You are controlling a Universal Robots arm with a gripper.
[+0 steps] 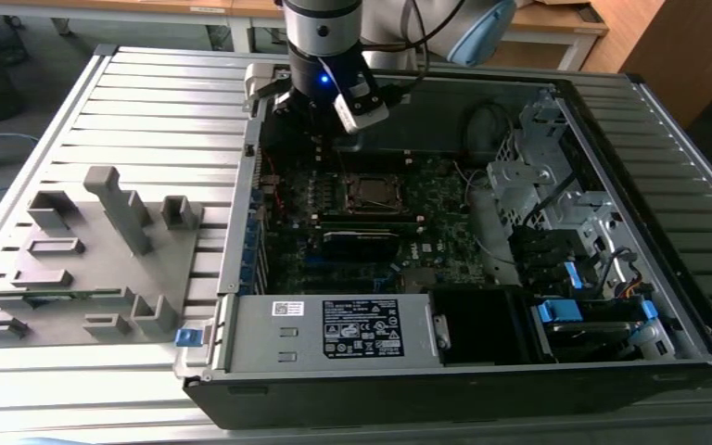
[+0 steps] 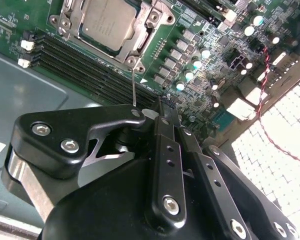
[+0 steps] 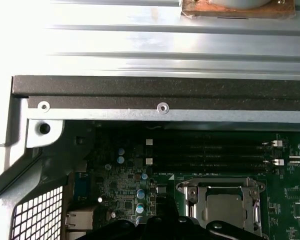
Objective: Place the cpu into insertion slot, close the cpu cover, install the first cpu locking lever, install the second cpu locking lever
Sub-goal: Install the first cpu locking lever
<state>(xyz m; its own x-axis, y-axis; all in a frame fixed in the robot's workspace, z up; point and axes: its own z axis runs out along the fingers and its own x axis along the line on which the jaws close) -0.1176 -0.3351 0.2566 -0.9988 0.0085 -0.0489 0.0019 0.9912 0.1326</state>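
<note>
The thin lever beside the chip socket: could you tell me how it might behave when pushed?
The lever looks like a thin bare metal rod, so it probably flexes and springs back. Its smooth shine suggests a push could slip off.

A ribbed grey metal table (image 1: pixel 158 102) fills the exterior view from edge to edge. An open black computer case (image 1: pixel 455 399) lies flat on it, taking up the centre and right. At lower left, just beside the case, sits a grey fixture plate (image 1: pixel 96 269) with upright blocks.
</note>
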